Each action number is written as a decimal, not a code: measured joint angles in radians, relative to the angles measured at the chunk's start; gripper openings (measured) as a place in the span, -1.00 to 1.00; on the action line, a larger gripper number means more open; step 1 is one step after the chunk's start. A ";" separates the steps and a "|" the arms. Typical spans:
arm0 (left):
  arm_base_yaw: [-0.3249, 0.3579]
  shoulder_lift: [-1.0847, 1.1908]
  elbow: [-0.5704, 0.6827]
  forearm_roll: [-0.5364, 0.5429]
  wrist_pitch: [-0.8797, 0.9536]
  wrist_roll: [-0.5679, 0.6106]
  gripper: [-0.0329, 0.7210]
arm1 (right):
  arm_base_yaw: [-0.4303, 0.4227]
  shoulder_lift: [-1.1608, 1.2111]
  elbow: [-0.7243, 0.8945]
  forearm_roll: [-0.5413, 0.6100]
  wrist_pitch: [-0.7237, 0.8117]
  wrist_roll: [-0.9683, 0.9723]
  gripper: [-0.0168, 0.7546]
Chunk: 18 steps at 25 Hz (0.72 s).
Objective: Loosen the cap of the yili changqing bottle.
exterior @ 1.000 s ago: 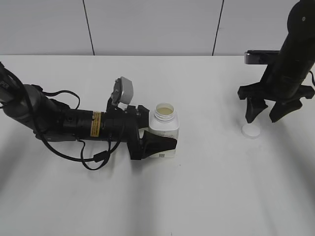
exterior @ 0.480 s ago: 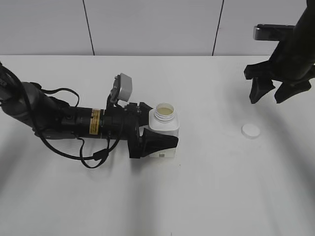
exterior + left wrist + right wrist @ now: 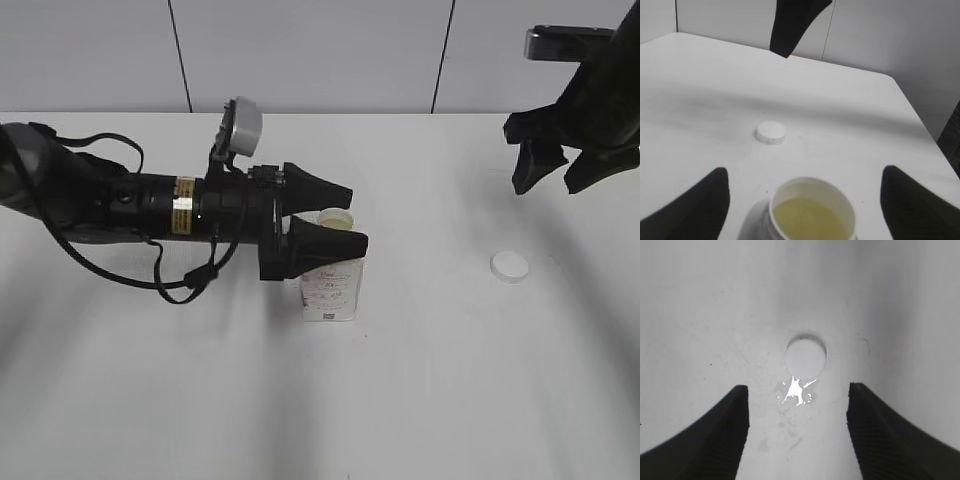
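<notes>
The yili changqing bottle (image 3: 330, 288) stands upright on the white table, its wide neck (image 3: 812, 210) uncovered and yellowish contents showing inside. My left gripper (image 3: 356, 215) hovers at neck height with its jaws wide apart on either side of the neck, touching nothing; in the left wrist view the left gripper (image 3: 804, 172) frames the rim. The cap (image 3: 510, 267) lies flat on the table to the bottle's right, also visible as the cap (image 3: 771, 133) and the cap (image 3: 805, 359). My right gripper (image 3: 550, 188) hangs open well above the cap, and the right gripper (image 3: 799, 389) is empty.
The white table (image 3: 420, 400) runs back to a grey panelled wall. A shiny wet-looking patch (image 3: 797, 390) sits on the table right by the cap. The left arm's body and cables (image 3: 150, 215) lie across the table's left side.
My left gripper has let go of the bottle's body and risen to neck height. The right gripper has lifted up and away from the cap, which stays on the table.
</notes>
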 joint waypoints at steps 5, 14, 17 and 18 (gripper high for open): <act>0.000 -0.084 0.000 0.028 0.001 -0.082 0.58 | 0.000 -0.029 0.000 -0.001 0.000 0.000 0.32; 0.016 -0.299 0.000 0.041 0.025 -0.148 0.36 | 0.000 -0.084 -0.077 -0.045 0.064 0.000 0.32; 0.029 -0.388 0.001 0.022 0.209 -0.221 0.34 | 0.000 -0.089 -0.137 -0.054 0.105 0.000 0.32; 0.031 -0.422 0.001 0.015 0.315 -0.248 0.34 | 0.000 -0.089 -0.154 -0.055 0.113 0.000 0.32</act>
